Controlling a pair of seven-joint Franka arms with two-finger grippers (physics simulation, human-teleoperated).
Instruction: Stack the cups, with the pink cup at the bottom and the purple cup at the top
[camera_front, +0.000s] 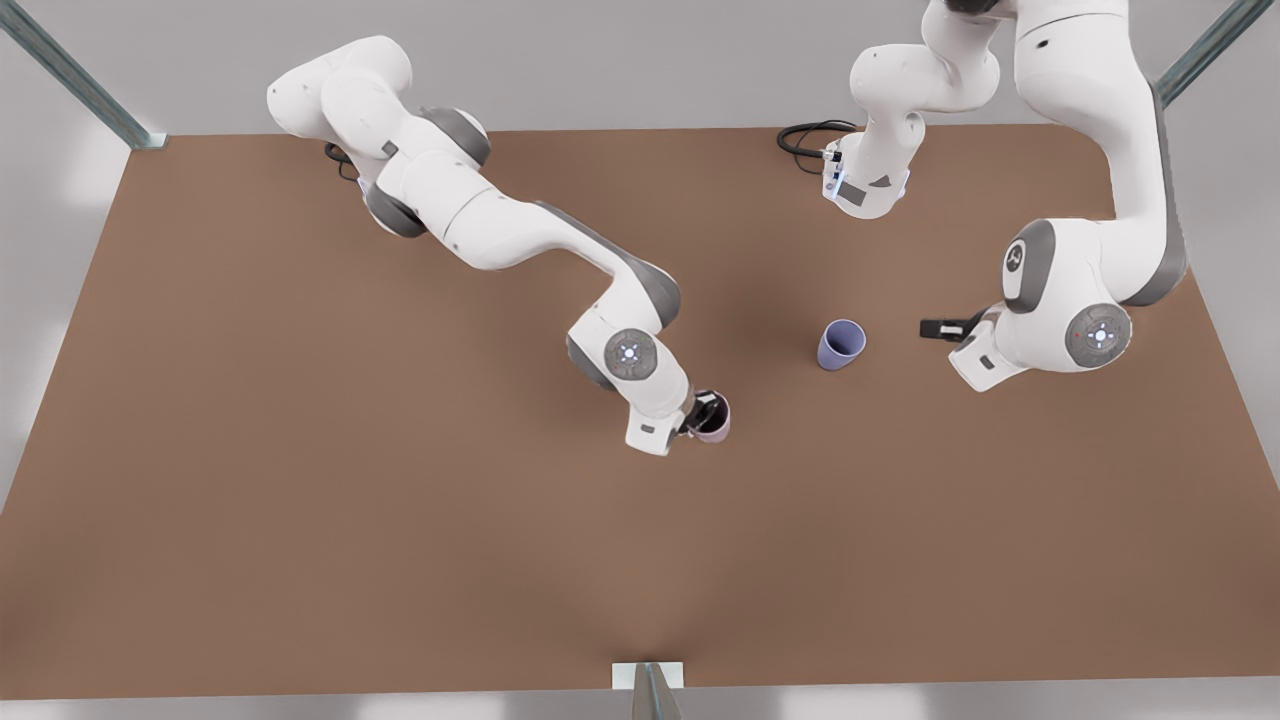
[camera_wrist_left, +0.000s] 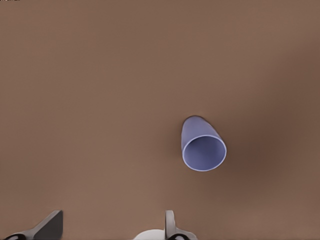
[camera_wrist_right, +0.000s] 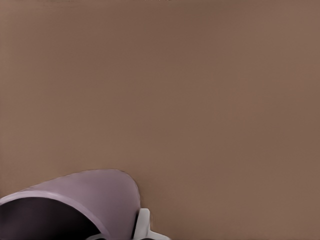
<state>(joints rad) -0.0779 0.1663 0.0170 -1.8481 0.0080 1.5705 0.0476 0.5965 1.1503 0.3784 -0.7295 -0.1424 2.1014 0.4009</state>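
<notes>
Standing upright on the brown counter (camera_front: 300, 450), the purple cup (camera_front: 840, 345) serves as the landmark here; its open mouth faces up, and in the left wrist view the purple cup (camera_wrist_left: 202, 145) appears alone on the bare surface with nothing touching it.

The pink cup (camera_front: 712, 418) sits toward the front view's left of the purple cup and a little nearer the front edge, the two cups apart. The right gripper (camera_front: 703, 413) is at the pink cup, one dark finger reaching down inside its mouth and the rim caught between the fingers, so it is grasping the pink cup by its wall. In the right wrist view the pink cup (camera_wrist_right: 75, 207) looms close, its rim and dark inside right at the camera, a pale finger (camera_wrist_right: 142, 225) against its outer wall.

The left gripper (camera_front: 938, 329) lies on the other side of the purple cup, toward the front view's right, near it but not touching. Its fingers (camera_wrist_left: 50, 226) stand spread wide, released and holding nothing, pointing toward the purple cup.
</notes>
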